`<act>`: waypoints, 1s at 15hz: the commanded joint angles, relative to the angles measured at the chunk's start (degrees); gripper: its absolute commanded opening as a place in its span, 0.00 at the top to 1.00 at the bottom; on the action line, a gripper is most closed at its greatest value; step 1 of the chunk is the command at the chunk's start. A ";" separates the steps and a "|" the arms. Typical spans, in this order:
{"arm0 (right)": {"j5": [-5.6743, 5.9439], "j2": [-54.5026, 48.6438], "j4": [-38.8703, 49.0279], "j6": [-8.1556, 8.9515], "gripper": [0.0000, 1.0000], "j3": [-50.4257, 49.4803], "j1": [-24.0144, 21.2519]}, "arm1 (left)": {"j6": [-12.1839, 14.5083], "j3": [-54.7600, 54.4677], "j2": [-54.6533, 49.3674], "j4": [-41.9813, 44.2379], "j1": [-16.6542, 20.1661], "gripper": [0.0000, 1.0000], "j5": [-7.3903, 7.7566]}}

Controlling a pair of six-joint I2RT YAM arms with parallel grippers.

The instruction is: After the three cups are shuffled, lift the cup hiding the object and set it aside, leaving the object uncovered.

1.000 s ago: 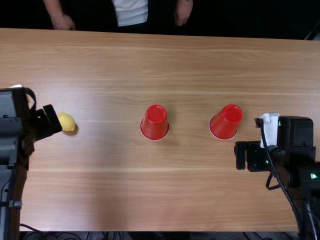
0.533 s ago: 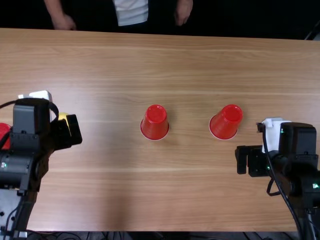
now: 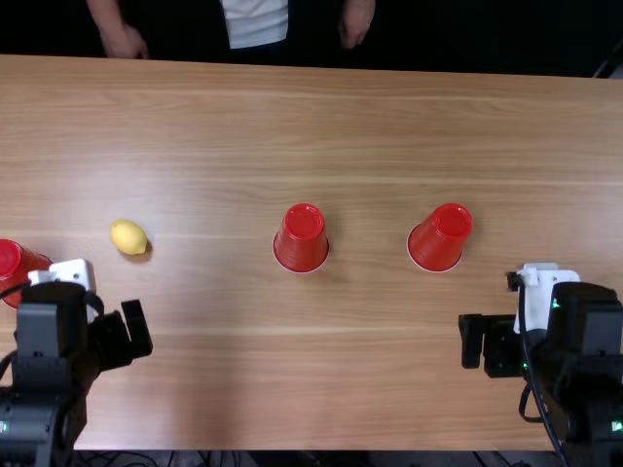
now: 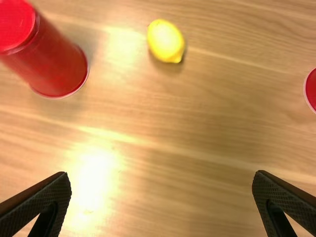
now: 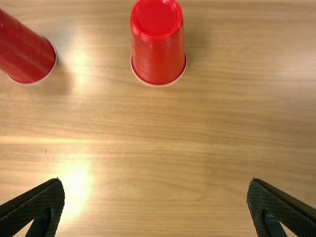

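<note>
Plainly, the lemon [image 3: 128, 236] lies bare between left cup [image 3: 16, 270] and middle cup [image 3: 301, 238]; left fingers [image 4: 45, 196] and right fingers [image 5: 42, 200] spread.

— Where is there free room on the surface [image 3: 321, 126]?
— The far half is bare wood all the way across. So is the near strip between the two arms.
— What stands in the middle row?
— From the left: the left cup [image 3: 14, 270], the lemon [image 3: 128, 236] near it but apart, the middle cup [image 3: 302, 238], then the right cup [image 3: 440, 236].
— Any gaps?
— A wide lane between lemon and middle cup, and a narrower open one between the middle and right cups.
— And by the grippers?
— The left gripper [image 4: 159, 174] has its fingers spread over bare wood, with the left cup close at its side. The right gripper [image 5: 154, 180], also spread, has the right cup ahead, well apart.
</note>
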 commanded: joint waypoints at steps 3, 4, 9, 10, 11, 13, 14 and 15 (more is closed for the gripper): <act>-0.24 -8.47 1.90 0.52 0.00 -6.71 0.48 | -0.11 -7.89 -11.02 0.47 0.53 0.00 0.35; -0.24 -11.37 3.48 0.41 0.00 -9.43 0.39 | 0.00 -10.35 -13.83 0.58 0.44 0.00 0.35; -0.24 -24.20 4.64 0.41 0.00 -19.45 -0.14 | 2.95 -20.72 -27.28 0.68 -0.17 0.00 0.24; -0.03 -25.61 4.64 0.41 0.00 -20.86 -0.49 | 10.23 -22.66 -30.18 2.06 -0.09 0.00 0.24; 0.07 -27.19 4.64 0.41 0.00 -21.65 -1.63 | 16.66 -24.41 -32.73 4.06 0.27 0.00 0.03; 0.18 -30.53 4.96 0.31 0.00 -23.41 -3.04 | 20.04 -27.23 -35.80 5.54 0.53 0.00 -0.18; 0.18 -32.55 5.17 0.41 0.00 -24.64 -3.22 | 20.04 -28.98 -37.47 5.75 0.62 0.00 0.03; 0.28 -34.75 5.91 0.41 0.00 -26.31 -3.30 | 20.04 -30.04 -39.05 6.38 0.62 0.00 0.14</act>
